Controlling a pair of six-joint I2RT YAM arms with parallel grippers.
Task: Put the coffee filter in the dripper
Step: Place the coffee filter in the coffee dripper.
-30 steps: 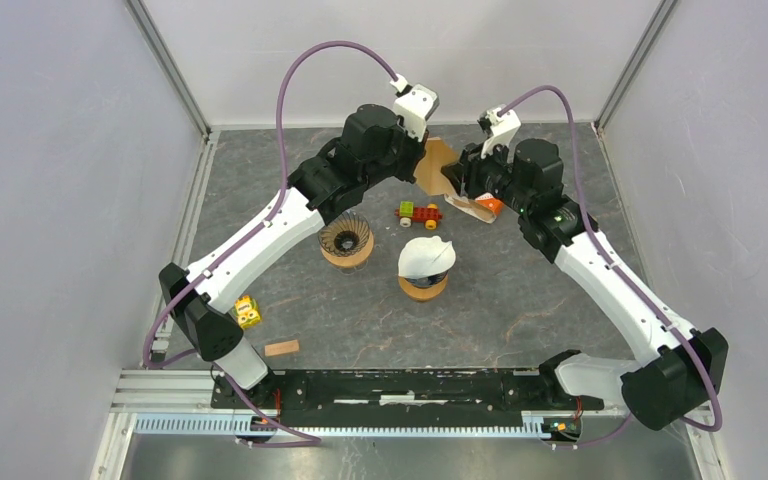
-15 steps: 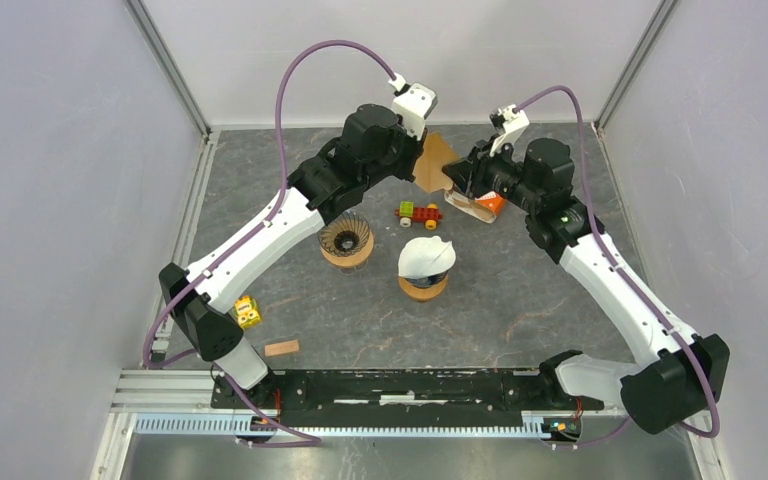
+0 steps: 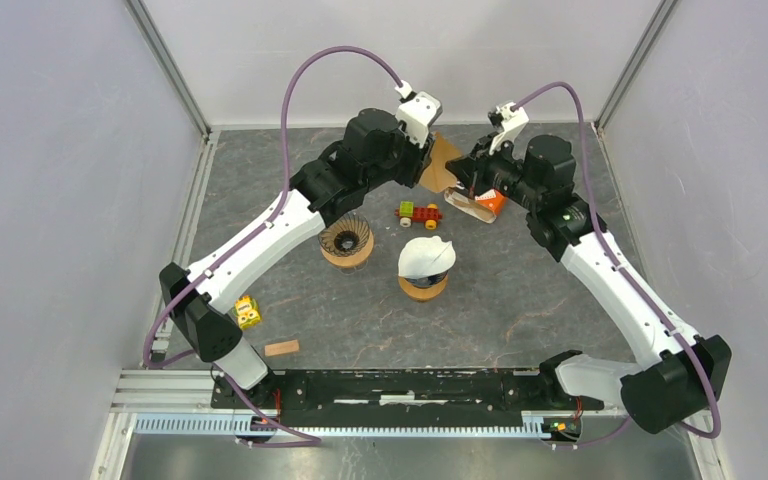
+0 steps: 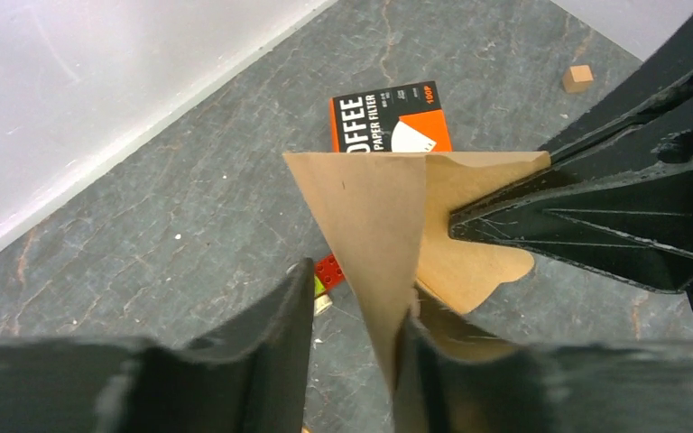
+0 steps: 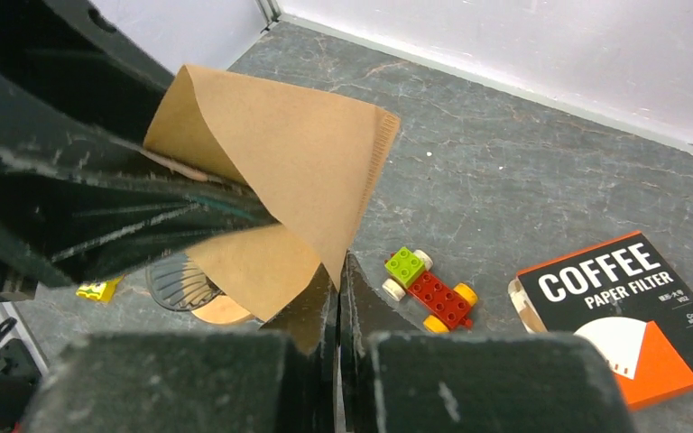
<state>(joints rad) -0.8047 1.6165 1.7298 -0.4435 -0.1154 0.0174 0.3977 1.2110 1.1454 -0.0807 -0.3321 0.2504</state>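
Note:
A brown paper coffee filter (image 3: 443, 160) hangs in the air between my two grippers at the back of the table. My right gripper (image 5: 338, 271) is shut on the filter's lower corner (image 5: 298, 162). My left gripper (image 4: 356, 289) is open. One layer of the filter (image 4: 388, 216) lies against its right finger, which seems to sit inside the fold. The empty dark ribbed dripper (image 3: 346, 238) stands on a wooden base, below and left of the filter; it also shows in the right wrist view (image 5: 176, 281).
A second dripper (image 3: 426, 260) holding a white filter stands mid-table. An orange coffee filter box (image 3: 480, 205) and a toy brick car (image 3: 418, 213) lie under the grippers. A yellow block (image 3: 248, 312) and a wooden block (image 3: 281, 348) lie front left.
Both grippers have stayed in almost the same place. The filter between them has turned and looks narrower from above.

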